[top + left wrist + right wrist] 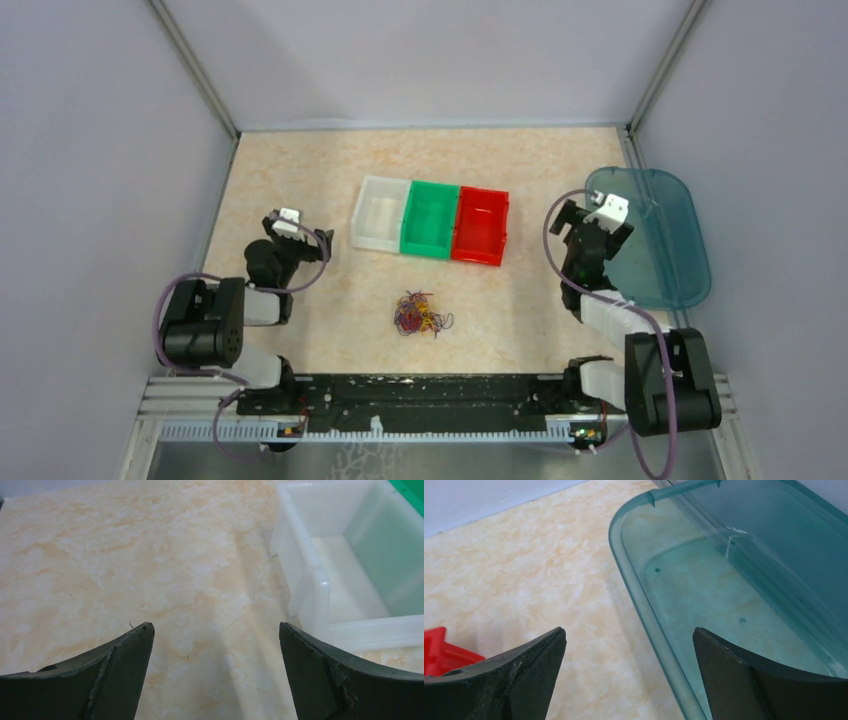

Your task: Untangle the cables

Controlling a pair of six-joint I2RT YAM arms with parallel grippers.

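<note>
Overhead, the cables [421,315] lie in one small knot of red, yellow-orange and dark strands on the table [300,170], just in front of the green bin [432,218] and roughly midway between the two arms. They look very light, limp and thin, so I judge they will slide and drag the whole clump if pulled. A loose loop or a free end at the edge of the knot seems the best place to pinch. The left gripper [290,222] is folded back beside the white bin [382,214], and the right gripper [605,207] is raised at the edge of the teal tray [660,240]. Both are well apart from the knot.

From the left wrist, the fingers stand wide apart over bare table, with the white bin [320,590] just to their right. No cables are between them.

From the right wrist, the fingers are likewise spread and hold nothing, above the rim of the teal tray [644,595], with a corner of the red bin [439,650] at the left.
</note>
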